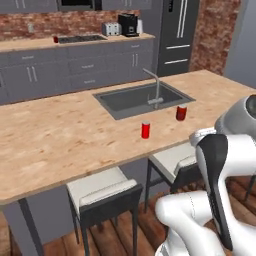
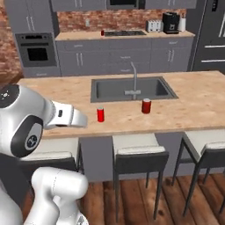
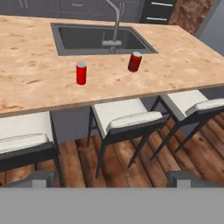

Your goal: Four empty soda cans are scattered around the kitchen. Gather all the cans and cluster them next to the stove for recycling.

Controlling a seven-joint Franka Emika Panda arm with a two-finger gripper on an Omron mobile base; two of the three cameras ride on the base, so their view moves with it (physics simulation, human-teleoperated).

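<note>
Two red soda cans stand upright on the wooden island just in front of the sink: one to the left [image 1: 145, 130] [image 2: 100, 114] [image 3: 81, 73], one nearer the faucet [image 1: 181, 113] [image 2: 146, 106] [image 3: 134, 61]. A third red can [image 1: 55, 39] [image 2: 102, 32] stands on the back counter beside the left end of the black stove [image 1: 82, 38] [image 2: 124, 33]. My gripper [image 3: 112, 180] is open, with nothing between its fingertips [image 3: 41, 178]. It hangs over the stools on the near side of the island, well short of both cans.
The grey sink [image 1: 135, 97] [image 3: 70, 37] with its faucet [image 1: 156, 85] is set into the island [image 1: 50, 135]. White-seated stools [image 3: 127, 116] [image 1: 102, 187] line the near edge. A wall oven [image 2: 37, 52], toaster [image 1: 111, 28] and coffee machine [image 1: 128, 24] stand along the back wall.
</note>
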